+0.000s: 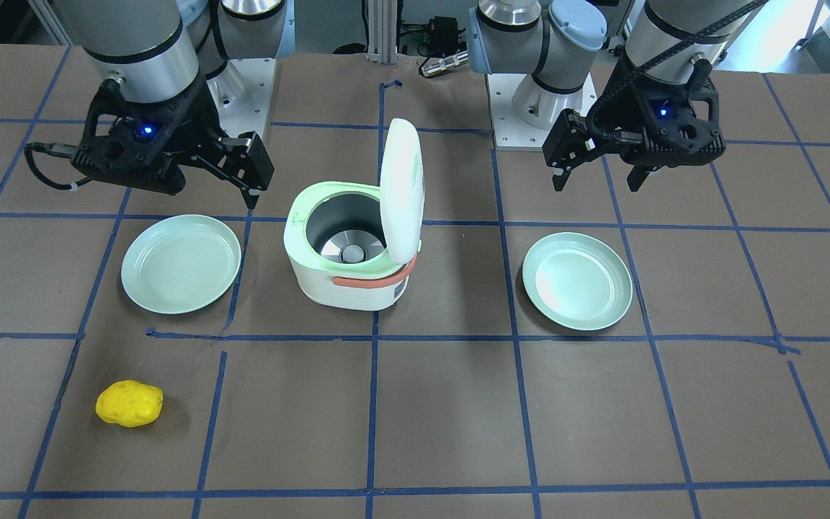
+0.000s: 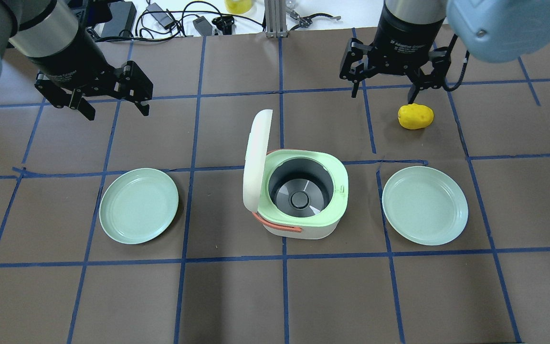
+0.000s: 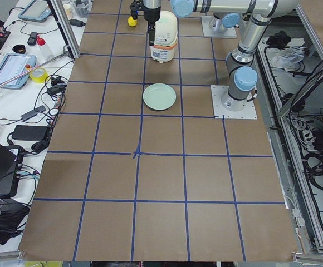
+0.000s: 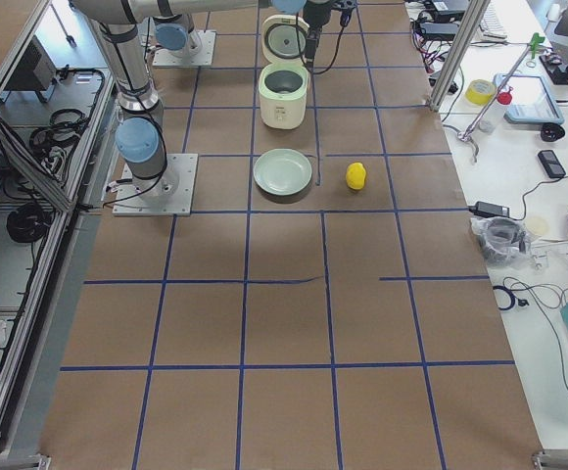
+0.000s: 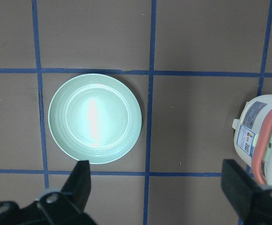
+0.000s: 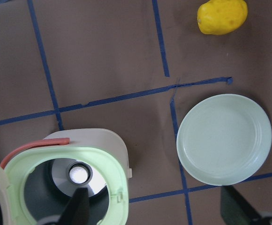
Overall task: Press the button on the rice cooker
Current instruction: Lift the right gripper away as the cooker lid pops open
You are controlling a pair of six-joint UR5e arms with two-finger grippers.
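The white and pale-green rice cooker [image 1: 346, 277] stands mid-table with its lid [image 1: 402, 189] upright and open, the empty pot showing; it also shows in the overhead view [image 2: 337, 191]. Its orange handle [image 2: 275, 224] and a label panel [image 1: 398, 287] show, but I cannot make out a button. My left gripper [image 2: 116, 112] hovers open and empty, away from the cooker to its left, above a green plate [image 5: 94, 117]. My right gripper [image 2: 382, 94] hovers open and empty beyond the cooker to its right; its wrist view looks down on the cooker's rim [image 6: 117, 183].
Two pale-green plates flank the cooker: one on my left [image 2: 139, 205], one on my right [image 2: 425, 205]. A yellow potato-like object [image 2: 416, 116] lies beyond the plate on my right. Blue tape lines grid the brown table. Cables and tools lie along the far edge.
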